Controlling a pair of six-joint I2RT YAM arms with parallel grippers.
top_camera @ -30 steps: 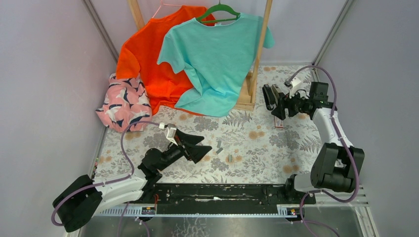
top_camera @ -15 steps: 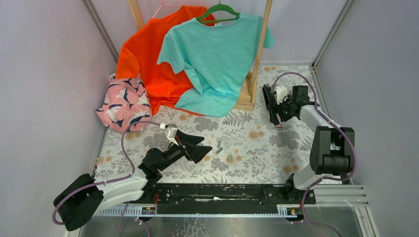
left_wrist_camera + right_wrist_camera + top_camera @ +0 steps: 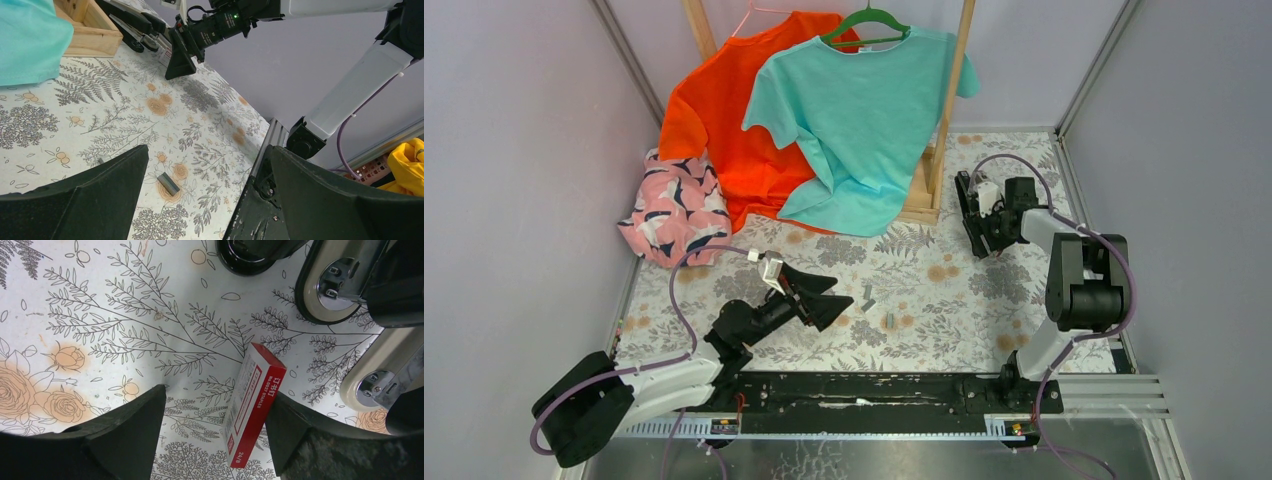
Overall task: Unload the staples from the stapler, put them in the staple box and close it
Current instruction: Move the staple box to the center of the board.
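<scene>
Three short silvery staples strips (image 3: 867,295) (image 3: 889,320) lie on the flowered table, just right of my left gripper (image 3: 842,293). In the left wrist view one strip (image 3: 168,183) lies between the wide-open left gripper (image 3: 207,155) fingers, untouched. The stapler (image 3: 967,203) lies at the back right by the wooden rack base. Its cream-rimmed parts with metal hinges (image 3: 340,282) show at the top right of the right wrist view. My right gripper (image 3: 216,395) hangs open low over the table beside it.
A red-and-white staple box (image 3: 254,405) lies between the right fingers, close to the right one. A wooden rack base (image 3: 90,30) stands left of the stapler, with teal (image 3: 864,120) and orange shirts hanging above. A pink patterned cloth (image 3: 674,205) lies at back left.
The right arm has swung in and its gripper has moved down beside the stapler, over the staple box. The left arm has not moved.
</scene>
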